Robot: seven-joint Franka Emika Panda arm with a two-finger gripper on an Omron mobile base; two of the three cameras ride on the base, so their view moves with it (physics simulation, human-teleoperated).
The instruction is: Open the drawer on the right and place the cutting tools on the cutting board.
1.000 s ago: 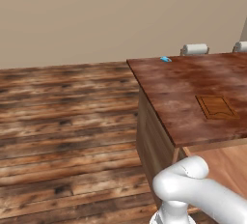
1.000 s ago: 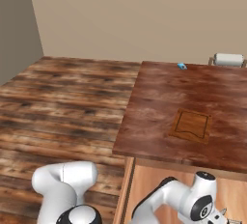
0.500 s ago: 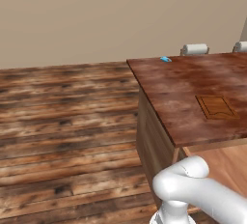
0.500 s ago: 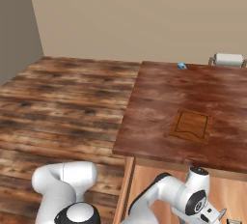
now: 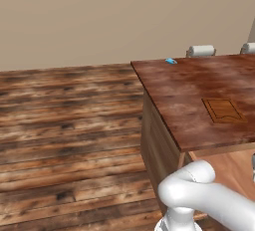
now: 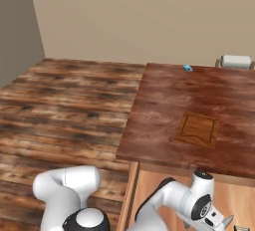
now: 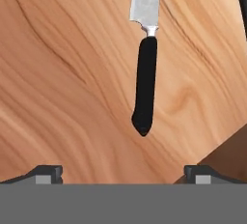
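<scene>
While you look down through the hand view, the knife lies flat on the pale wooden bottom of the open drawer, its dark handle nearest the gripper and its silvery blade running off the top edge of the picture. Your gripper hangs just above it with the fingertips spread wide, one well to each side of the handle's butt, touching nothing and holding nothing. Nothing lies between the tips and the knife; a dark reddish wedge at the lower right corner is probably the edge of the countertop, though the view is too tight for you to be sure.

From the right base view, the drawer stands pulled out below the front edge of the dark reddish countertop, and the arm bends down into it. The cutting board lies flat on that countertop, well apart from the drawer, with nothing on it. Farther back you can see a small blue object near the far edge, and a paper towel roll beyond the right corner.

Compared with a second ago, the wrist has shifted left and slightly up in that view, while the board and the things on the counter have stayed put.
</scene>
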